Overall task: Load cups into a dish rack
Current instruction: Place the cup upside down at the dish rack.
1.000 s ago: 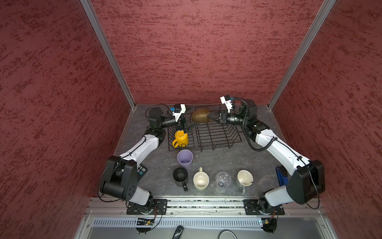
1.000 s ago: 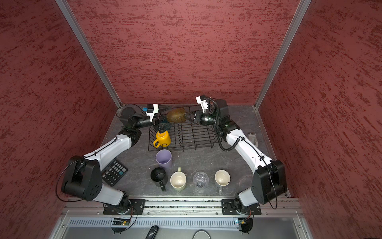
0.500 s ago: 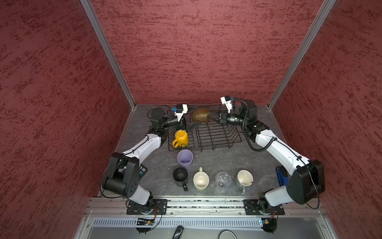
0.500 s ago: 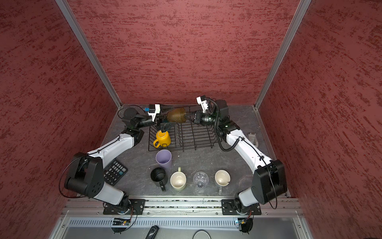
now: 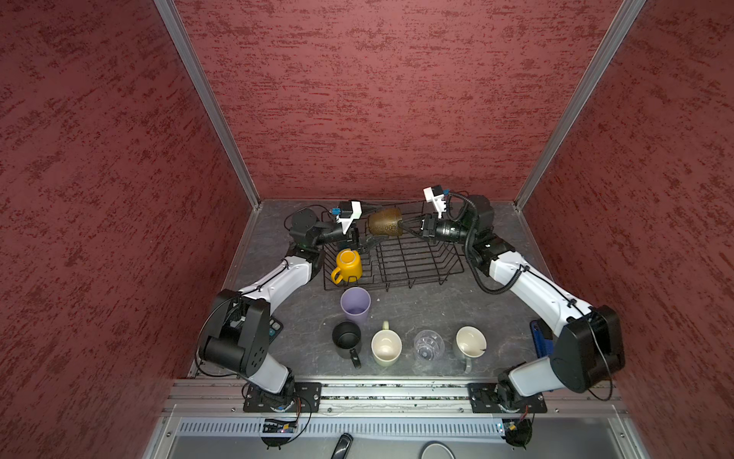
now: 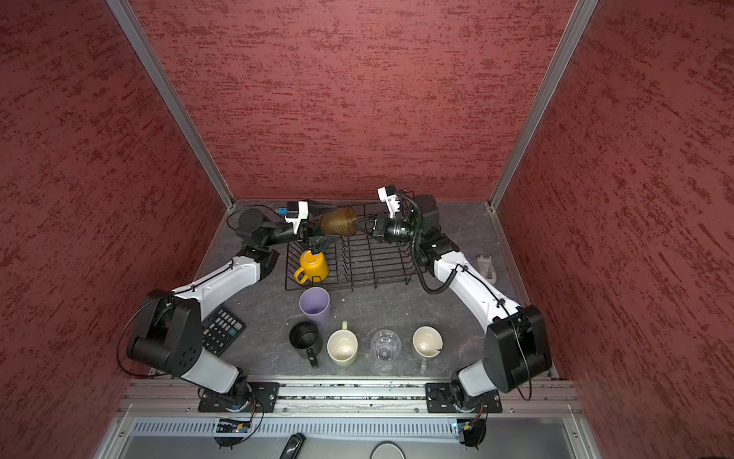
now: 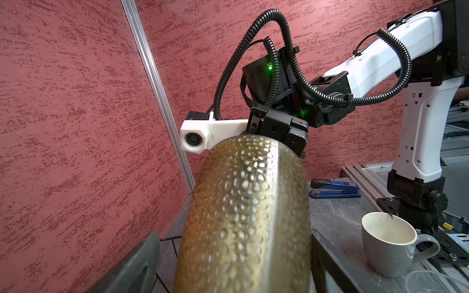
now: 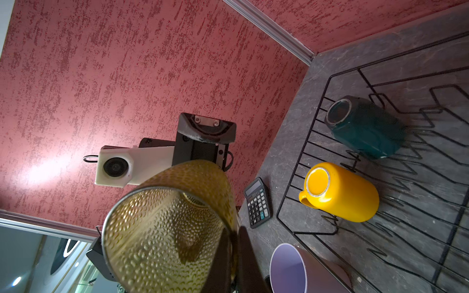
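Handover mid-air: right gripper (image 5: 409, 227) jaws are pinching the brown glass (image 6: 338, 222) by its rim, holding it sideways over the dish rack's (image 5: 397, 262) far side. Left gripper (image 5: 375, 223) jaws are standing apart, straddling the base; contact isn't showing. Next move is likely needing a firm left clamp before the right lets go. Teal mug (image 8: 365, 126), lying in the rack, is hard to make out in both top views.

My right gripper (image 5: 404, 229) pinches the rim of the brown glass (image 5: 384, 222), held sideways above the dish rack (image 5: 421, 264) at the worktop's far edge; my left gripper (image 5: 373, 224) straddles its base. A yellow mug (image 5: 348, 264) stands in the rack toward the worktop's left edge
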